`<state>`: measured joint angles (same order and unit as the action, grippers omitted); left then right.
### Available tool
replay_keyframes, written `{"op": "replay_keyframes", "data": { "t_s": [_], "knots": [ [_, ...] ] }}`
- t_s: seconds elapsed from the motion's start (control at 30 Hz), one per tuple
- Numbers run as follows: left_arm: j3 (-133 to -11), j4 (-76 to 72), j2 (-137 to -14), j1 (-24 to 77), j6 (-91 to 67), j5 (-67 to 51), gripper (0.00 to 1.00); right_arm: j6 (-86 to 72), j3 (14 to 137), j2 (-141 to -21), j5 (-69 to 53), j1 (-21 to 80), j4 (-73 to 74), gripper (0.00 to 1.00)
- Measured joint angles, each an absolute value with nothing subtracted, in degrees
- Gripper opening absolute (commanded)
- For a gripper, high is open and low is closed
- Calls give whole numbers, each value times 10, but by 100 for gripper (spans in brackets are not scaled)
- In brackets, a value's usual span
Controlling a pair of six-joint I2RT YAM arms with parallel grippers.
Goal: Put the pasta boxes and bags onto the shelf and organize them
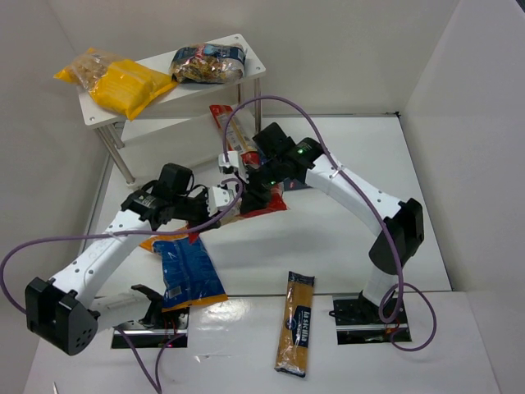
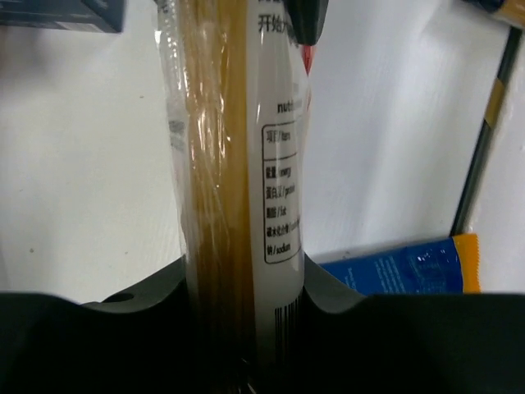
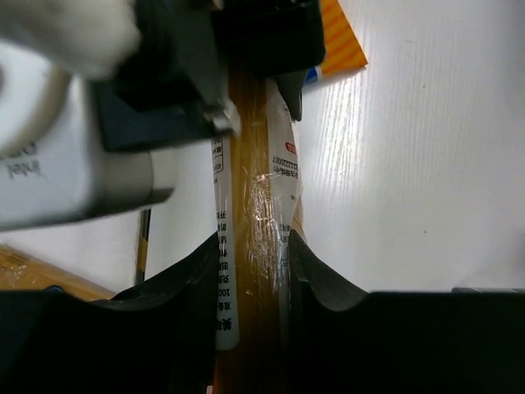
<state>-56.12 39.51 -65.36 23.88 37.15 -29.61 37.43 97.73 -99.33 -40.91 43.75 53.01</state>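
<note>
Spaghetti packet (image 2: 238, 164) clamped by both grippers, mid-table.
Left gripper (image 2: 246, 271) is closed on the packet's left end. Right gripper (image 3: 254, 242) is closed on it just beyond, the two close together. Packet runs left to right in front of the shelf (image 1: 246, 45), its red right end just past the right gripper. Blue-orange bag (image 1: 187, 271) lies flat on the table (image 1: 328, 238) to the near left, with a second spaghetti packet (image 1: 297, 322) between the arm bases. Yellow bag (image 1: 123, 82) and dark clear bag (image 1: 207, 63) sit on the shelf's top board.
</note>
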Motion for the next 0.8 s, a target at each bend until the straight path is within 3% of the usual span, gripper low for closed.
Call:
{"op": "replay_keyframes", "data": {
  "t_s": [0.03, 0.07, 0.13, 0.17, 0.3, 0.37, 0.8],
  "knots": [
    [-554, 385, -645, 238, 364, -291, 0, 368, 977, -992, -411, 431, 526, 0],
    [-549, 375, -636, 236, 356, -288, 0, 361, 977, -992, -415, 428, 518, 6],
    [-542, 355, -619, 224, 341, -285, 0, 345, 976, -988, -424, 421, 496, 34],
    [-542, 343, -612, 218, 335, -283, 0, 338, 974, -984, -429, 415, 481, 37],
    [-541, 309, -603, 202, 296, -277, 0, 305, 969, -967, -439, 388, 437, 86],
    [-541, 316, -606, 188, 275, -256, 0, 290, 968, -954, -434, 374, 422, 99],
    [-540, 306, -614, 163, 165, -110, 0, 243, 940, -918, -383, 343, 375, 100]
  ]
}}
